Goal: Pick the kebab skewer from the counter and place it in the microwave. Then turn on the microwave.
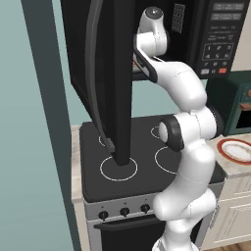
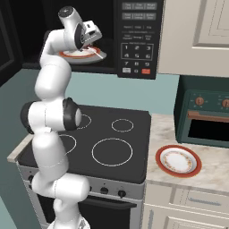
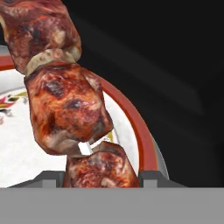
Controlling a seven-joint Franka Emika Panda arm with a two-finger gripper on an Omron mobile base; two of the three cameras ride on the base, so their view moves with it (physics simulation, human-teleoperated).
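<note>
While our jaws clamp the kebab skewer (image 3: 70,109) by its lowest meat chunk, it hangs inside the microwave (image 2: 136,40) just above a red-rimmed plate (image 3: 144,144) there. We judge it light, greasy, on a thin stick that could snap; the chunks are the safer hold. Open door (image 1: 105,73) crowds one side; cavity walls leave little room. Stovetop (image 2: 112,143) below.
</note>
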